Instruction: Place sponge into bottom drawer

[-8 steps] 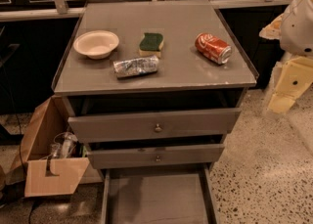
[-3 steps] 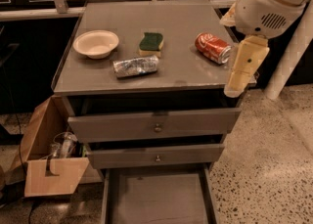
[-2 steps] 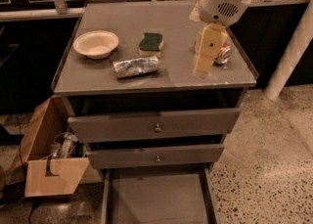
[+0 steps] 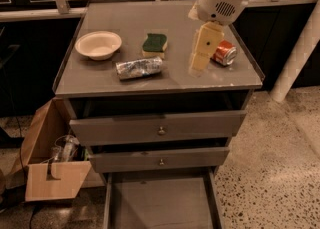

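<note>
Gripper (image 4: 196,67) hangs over the worktop (image 4: 120,20), right of centre, beside the soda can (image 4: 223,53). It's open; it holds nothing. Sponge (image 4: 154,44) lies to its left, behind the foil packet (image 4: 139,67). Bottom drawer (image 4: 160,200) is pulled out. Looks like the reach step: next move should go left and down onto the sponge.

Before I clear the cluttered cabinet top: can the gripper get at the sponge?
Probably yes. The gripper hangs over the cabinet top between the sponge and the red can, with bare surface toward the sponge; the foil packet lies close in front of the sponge.
</note>
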### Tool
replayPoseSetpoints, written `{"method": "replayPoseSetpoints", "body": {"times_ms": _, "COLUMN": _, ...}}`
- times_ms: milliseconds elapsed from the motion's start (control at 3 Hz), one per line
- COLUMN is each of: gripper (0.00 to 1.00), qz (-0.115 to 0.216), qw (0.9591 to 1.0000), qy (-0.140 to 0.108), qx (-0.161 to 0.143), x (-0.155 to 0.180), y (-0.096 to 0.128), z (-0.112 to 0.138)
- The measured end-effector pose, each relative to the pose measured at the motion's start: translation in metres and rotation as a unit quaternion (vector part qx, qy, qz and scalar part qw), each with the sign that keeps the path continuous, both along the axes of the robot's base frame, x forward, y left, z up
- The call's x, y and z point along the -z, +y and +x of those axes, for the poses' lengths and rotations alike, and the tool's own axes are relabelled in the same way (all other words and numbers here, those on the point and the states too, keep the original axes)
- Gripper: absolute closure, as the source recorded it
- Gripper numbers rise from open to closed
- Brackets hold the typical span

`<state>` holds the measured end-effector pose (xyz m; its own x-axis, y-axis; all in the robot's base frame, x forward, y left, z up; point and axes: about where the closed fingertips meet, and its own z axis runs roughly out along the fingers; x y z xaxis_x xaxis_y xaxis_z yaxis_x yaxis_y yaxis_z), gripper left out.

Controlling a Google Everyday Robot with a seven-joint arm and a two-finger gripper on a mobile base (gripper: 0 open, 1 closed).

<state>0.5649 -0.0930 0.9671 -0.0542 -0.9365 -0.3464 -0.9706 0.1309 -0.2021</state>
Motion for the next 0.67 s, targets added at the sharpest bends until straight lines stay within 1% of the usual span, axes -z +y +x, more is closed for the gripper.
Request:
{"method": "replayPoseSetpoints", "body": {"times_ms": 333, "gripper": 0.00, "qz": 0.008, "qw": 0.9999, "qy": 0.000, "qx": -0.008, "x": 0.000, "y": 0.014, "z": 0.025}}
{"method": "replayPoseSetpoints", "body": {"times_ms": 667, "gripper": 0.00, "qz": 0.023, "qw": 0.9993, "qy": 0.000, "qx": -0.030, "x": -0.009, "y": 0.047, "z": 0.078}}
